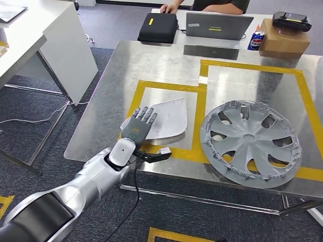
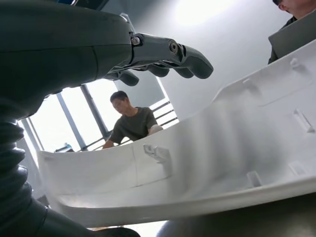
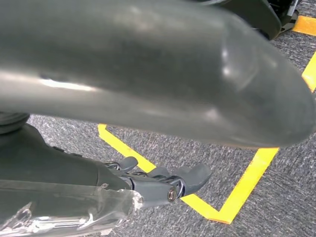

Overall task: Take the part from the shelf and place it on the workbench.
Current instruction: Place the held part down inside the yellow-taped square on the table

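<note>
While the left hand lies at lower centre of the head view, fingers spread flat over the near edge of the white part, it grips nothing. That part rests on the workbench inside the left yellow-taped box. It looks a thin, light, slightly flexible shell, best taken by its rim. The right hand hangs loosely open, holding nothing. Farther right lies a hubcap. No containers show contents.

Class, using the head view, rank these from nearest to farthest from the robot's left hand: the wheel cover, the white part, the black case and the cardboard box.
From the left hand:
1. White part: under the fingers, in the smaller taped square.
2. Wheel cover: to its right on the workbench.
3. Black case: beyond the far edge.
4. Cardboard box: far right corner.
</note>
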You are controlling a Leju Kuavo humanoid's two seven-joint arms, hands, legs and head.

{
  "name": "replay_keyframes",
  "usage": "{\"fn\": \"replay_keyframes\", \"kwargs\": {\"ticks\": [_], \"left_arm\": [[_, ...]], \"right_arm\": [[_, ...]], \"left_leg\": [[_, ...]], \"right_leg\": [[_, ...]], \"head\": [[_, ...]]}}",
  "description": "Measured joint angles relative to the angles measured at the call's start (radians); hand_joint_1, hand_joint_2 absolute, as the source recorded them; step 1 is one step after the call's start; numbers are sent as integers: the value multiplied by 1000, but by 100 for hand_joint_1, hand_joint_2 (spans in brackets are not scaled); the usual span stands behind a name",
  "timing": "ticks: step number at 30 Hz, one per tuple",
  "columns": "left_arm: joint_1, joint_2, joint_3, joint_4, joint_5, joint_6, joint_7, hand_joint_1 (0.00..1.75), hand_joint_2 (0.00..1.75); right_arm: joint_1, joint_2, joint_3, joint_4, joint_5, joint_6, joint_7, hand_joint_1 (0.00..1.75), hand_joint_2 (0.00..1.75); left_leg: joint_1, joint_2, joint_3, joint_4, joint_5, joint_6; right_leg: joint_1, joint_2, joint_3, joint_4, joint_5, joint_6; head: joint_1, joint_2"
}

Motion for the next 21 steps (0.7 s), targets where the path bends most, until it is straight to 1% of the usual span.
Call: {"fn": "replay_keyframes", "kwargs": {"ticks": [3, 5, 8, 10, 15, 21], "left_arm": [[0, 1, 3, 0, 5, 17, -28, 0, 175], [1, 1, 15, -1, 21, 23, -69, 0, 175], [4, 4, 43, -16, 58, 9, -144, 0, 175], [5, 8, 57, -31, 71, -2, -174, 0, 175], [7, 15, 79, -53, 79, -10, -189, 0, 175], [8, 19, 83, -65, 79, -11, -190, 0, 175]], "right_arm": [[0, 0, 0, 0, -2, 0, -1, 0, 0], [0, 0, 0, 0, -5, 0, -1, 0, 0], [2, 0, 0, 0, -12, 3, -1, 0, 0], [3, 0, 0, 0, -17, 6, -1, 0, 0], [3, -1, 0, 0, -20, 7, -1, 0, 0], [3, -1, 0, 0, -20, 7, -1, 0, 0]], "left_leg": [[0, 0, 0, 0, 0, 0], [0, 0, 0, 0, 0, 0], [0, 0, 0, 0, 0, 0], [0, 0, 0, 0, 0, 0], [0, 0, 0, 0, 0, 0], [0, 0, 0, 0, 0, 0]], "right_leg": [[0, 0, 0, 0, 0, 0], [0, 0, 0, 0, 0, 0], [0, 0, 0, 0, 0, 0], [0, 0, 0, 0, 0, 0], [0, 0, 0, 0, 0, 0], [0, 0, 0, 0, 0, 0]], "head": [[0, 0], [0, 0], [0, 0], [0, 0], [0, 0], [0, 0]]}}
